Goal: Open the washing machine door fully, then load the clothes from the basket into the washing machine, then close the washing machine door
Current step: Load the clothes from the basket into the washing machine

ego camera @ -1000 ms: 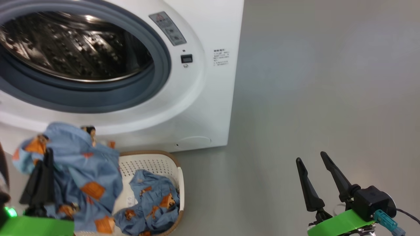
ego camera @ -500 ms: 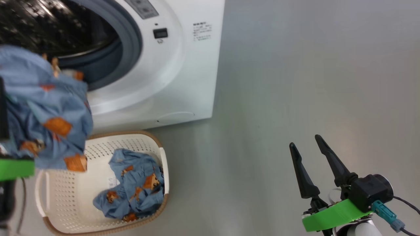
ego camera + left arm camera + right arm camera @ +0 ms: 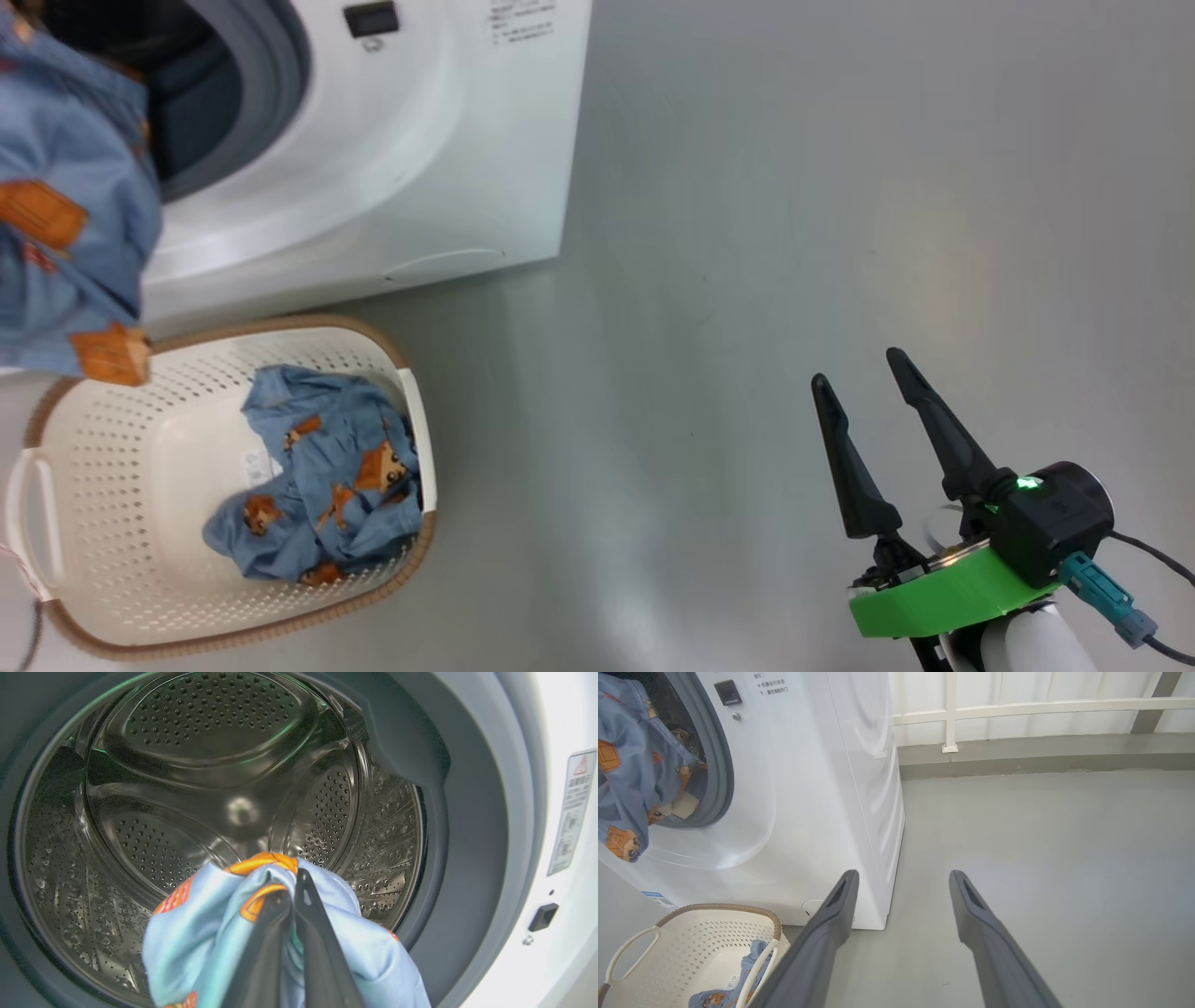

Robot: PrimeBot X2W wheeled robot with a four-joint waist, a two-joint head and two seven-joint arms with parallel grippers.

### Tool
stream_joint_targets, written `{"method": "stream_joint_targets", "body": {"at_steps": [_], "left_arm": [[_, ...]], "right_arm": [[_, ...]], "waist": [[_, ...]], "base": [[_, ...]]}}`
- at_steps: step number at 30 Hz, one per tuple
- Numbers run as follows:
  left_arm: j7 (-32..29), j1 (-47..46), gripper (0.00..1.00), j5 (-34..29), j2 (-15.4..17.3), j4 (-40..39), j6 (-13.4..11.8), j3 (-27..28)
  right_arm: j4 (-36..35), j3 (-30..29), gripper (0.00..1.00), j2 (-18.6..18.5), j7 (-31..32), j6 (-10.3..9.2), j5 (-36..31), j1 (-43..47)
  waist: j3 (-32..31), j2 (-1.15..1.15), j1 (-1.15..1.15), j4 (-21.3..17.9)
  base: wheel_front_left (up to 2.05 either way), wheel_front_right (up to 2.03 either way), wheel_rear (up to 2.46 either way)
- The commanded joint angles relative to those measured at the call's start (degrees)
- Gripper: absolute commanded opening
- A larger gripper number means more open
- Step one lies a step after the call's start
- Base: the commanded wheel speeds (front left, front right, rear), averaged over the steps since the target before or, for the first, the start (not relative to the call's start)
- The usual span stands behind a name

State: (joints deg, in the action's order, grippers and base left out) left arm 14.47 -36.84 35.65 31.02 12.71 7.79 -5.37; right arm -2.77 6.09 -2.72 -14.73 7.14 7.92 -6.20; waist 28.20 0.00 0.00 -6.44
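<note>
The washing machine (image 3: pixel 392 159) is standing open straight ahead of the left gripper (image 3: pixel 290 884), its steel drum (image 3: pixel 210 788) gaping just beyond the fingertips. The basket (image 3: pixel 112 485) is sitting on the grey floor (image 3: pixel 747 280) well to the left of the right gripper (image 3: pixel 857 366), with one blue printed garment (image 3: pixel 317 476) lying inside it. The left gripper is pinching another garment (image 3: pixel 201 942) between pressed-together fingers. A second ago that piece was hanging over the basket; now it is hanging at the drum mouth. The right gripper is staying spread wide, holding nothing. The head camera is looking lower than before.
</note>
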Motion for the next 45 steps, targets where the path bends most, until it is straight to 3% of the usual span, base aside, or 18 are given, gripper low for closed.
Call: {"method": "stream_joint_targets", "body": {"at_steps": [1,12,17,27,34,38,45], "left_arm": [[0.5,-2.7,0.0,0.4,4.2,-0.5,-0.3,1.6],[0.5,-13.0,0.0,3.9,8.7,6.2,-0.3,-4.7],[0.0,-18.7,0.0,7.5,11.4,11.3,-0.3,-10.7],[-6.4,-29.9,0.0,13.2,15.4,18.8,-0.3,-20.7],[-10.1,-35.9,0.0,16.9,16.6,23.0,-0.3,-23.6],[-8.3,-38.4,0.0,16.1,17.2,23.1,-0.3,-25.3],[0.2,-44.7,0.0,10.8,18.5,20.8,-0.3,-26.1]], "right_arm": [[-1.6,1.6,1.0,-0.2,-0.3,0.35,1.4,-1.0],[-2.5,2.8,1.0,-0.2,-0.3,0.35,2.9,-1.6],[-2.9,4.2,1.0,-0.2,-0.3,0.35,3.5,-2.2],[-3.0,6.4,1.0,-0.2,-0.3,0.35,4.8,-1.9],[-3.4,7.9,1.0,-0.2,-0.3,0.35,5.2,-1.3],[-3.5,8.3,1.0,-0.2,-0.3,0.35,5.2,-0.8],[-3.7,9.8,1.0,-0.2,-0.3,0.35,6.0,-0.8]], "waist": [[2.2,0.0,0.0,-1.2],[7.9,0.0,0.0,-2.4],[11.0,0.0,0.0,-3.1],[14.7,0.0,0.0,-4.7],[16.4,0.0,0.0,-6.1],[16.9,0.0,0.0,-6.5],[18.2,0.0,0.0,-7.4]], "base": [[0.0,0.0,0.0],[0.0,0.0,0.0],[0.0,0.0,0.0],[0.0,0.0,0.0],[0.0,0.0,0.0],[0.0,0.0,0.0],[0.0,0.0,0.0]]}}
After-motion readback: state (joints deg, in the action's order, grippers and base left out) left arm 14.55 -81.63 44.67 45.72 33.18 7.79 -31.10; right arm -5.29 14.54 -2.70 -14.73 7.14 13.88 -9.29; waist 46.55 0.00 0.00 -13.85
